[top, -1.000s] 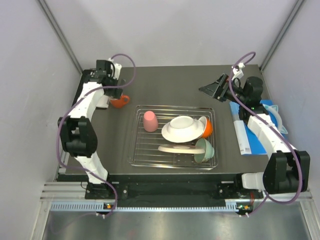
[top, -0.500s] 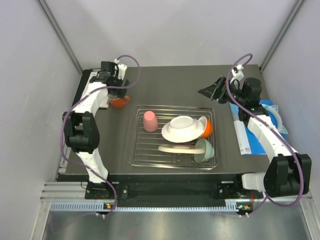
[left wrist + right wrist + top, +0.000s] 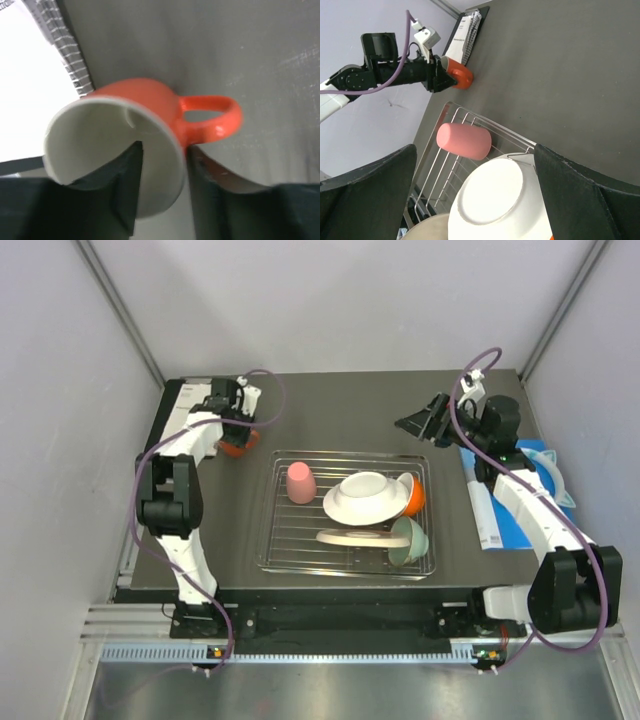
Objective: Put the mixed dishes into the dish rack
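Bearings: top view, 12 o'clock is the far edge.
Table (image 3: 340, 405): dark, and it carries everything below.
Rack (image 3: 288, 537): silver wire, centre of the table, slightly toward 6 o'clock.
Left gripper (image 3: 229, 426): at the table's 10 o'clock corner, low over the mug. In its wrist view the fingers stand apart and straddle the mug's wall. One finger (image 3: 131, 165) is inside the mouth and the other is outside beside the handle. A strip of white interior shows between the inner finger and the wall.
Right gripper (image 3: 418, 421): raised at the table's 2 o'clock, fingers spread wide, nothing between them.
Booklet (image 3: 488, 508): blue, flat on the table at 3 o'clock, outside the rack.
White bowl (image 3: 362, 496): upside down in the rack, right of its centre.
Plate (image 3: 345, 536): beige, in the rack at 6 o'clock of the white bowl, its far edge just clear of that bowl.
Headphones (image 3: 545, 462): turquoise, at 3 o'clock beyond the booklet.
Mint bowl (image 3: 408, 539): on edge in the rack's 4 o'clock corner, just beside the plate.
Mug (image 3: 240, 444): orange outside, white inside, on the table outside the rack at 10 o'clock, mouth facing the left gripper.
Second mug (image 3: 413, 496): orange and cream, tipped in the rack at 3 o'clock, against the white bowl.
Pink cup (image 3: 301, 483): in the rack's 10 o'clock corner, apart from the other dishes.
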`<control>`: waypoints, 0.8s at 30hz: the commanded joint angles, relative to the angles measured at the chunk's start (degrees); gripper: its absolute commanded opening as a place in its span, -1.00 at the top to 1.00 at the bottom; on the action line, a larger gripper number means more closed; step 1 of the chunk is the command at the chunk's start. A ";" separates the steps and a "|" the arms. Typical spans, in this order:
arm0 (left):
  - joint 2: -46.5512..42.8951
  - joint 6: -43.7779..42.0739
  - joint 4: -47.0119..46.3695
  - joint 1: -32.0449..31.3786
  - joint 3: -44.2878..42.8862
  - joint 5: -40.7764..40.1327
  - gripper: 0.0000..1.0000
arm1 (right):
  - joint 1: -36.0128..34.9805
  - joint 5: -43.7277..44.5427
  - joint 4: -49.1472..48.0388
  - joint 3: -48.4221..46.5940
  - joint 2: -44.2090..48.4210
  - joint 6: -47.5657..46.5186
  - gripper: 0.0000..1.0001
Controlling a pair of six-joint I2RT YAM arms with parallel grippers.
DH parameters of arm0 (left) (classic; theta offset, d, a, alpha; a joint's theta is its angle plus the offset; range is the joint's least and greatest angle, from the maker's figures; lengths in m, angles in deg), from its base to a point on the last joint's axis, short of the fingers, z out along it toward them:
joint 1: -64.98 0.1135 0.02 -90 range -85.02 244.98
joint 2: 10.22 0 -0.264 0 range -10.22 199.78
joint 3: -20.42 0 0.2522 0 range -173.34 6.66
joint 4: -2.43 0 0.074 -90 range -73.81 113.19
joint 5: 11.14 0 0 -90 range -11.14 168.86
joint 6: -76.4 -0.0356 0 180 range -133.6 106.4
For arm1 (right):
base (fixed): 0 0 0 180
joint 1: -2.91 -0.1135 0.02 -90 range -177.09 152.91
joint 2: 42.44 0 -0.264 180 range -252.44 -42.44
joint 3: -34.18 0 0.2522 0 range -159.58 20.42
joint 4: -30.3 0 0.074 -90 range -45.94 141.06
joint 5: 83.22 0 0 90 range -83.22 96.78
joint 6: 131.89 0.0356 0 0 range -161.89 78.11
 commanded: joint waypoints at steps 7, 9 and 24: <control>1.77 0.24 0.45 0.21 -2.56 2.03 1.00 | -3.44 2.92 -1.88 -2.31 0.15 -1.56 -0.99; -1.55 0.68 2.03 0.30 -2.73 3.08 1.00 | -5.72 5.56 1.02 -4.25 0.06 -3.49 -0.99; -38.72 16.39 19.44 1.53 -18.29 35.93 1.00 | -17.94 -3.58 -12.07 -4.78 5.33 12.05 -0.99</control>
